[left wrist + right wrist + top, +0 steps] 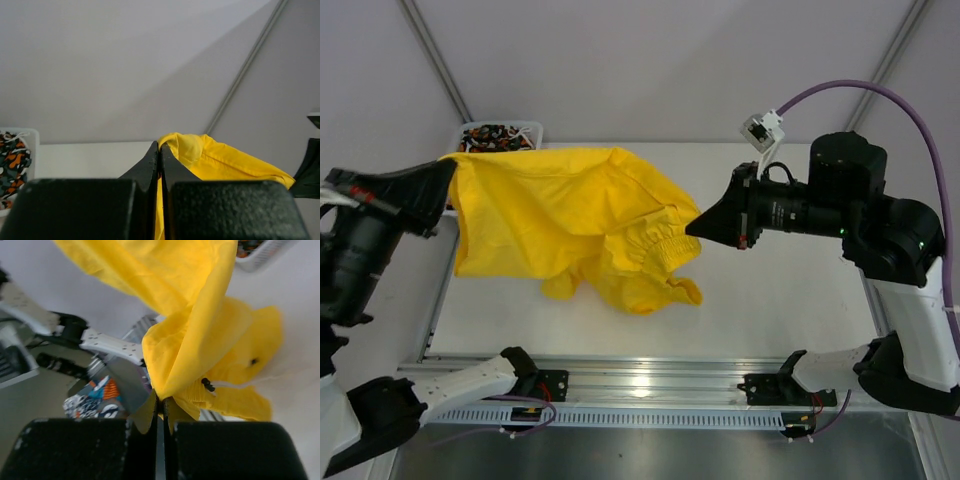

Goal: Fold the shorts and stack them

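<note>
The yellow shorts (560, 215) hang stretched between my two grippers above the white table (790, 290), with the lower part bunched and drooping toward the table. My left gripper (448, 172) is shut on one corner of the yellow shorts (200, 155) at the left. My right gripper (694, 226) is shut on the other corner of the yellow shorts (195, 330), near the elastic waistband with its pale drawstring (227, 385). The patterned shorts (498, 137) lie in the white mesh basket (532, 128) at the back left and show in the left wrist view (12, 160).
The basket stands at the table's far left corner, just behind the left gripper. The arm bases and a metal rail (650, 385) run along the near edge. Grey walls surround the table.
</note>
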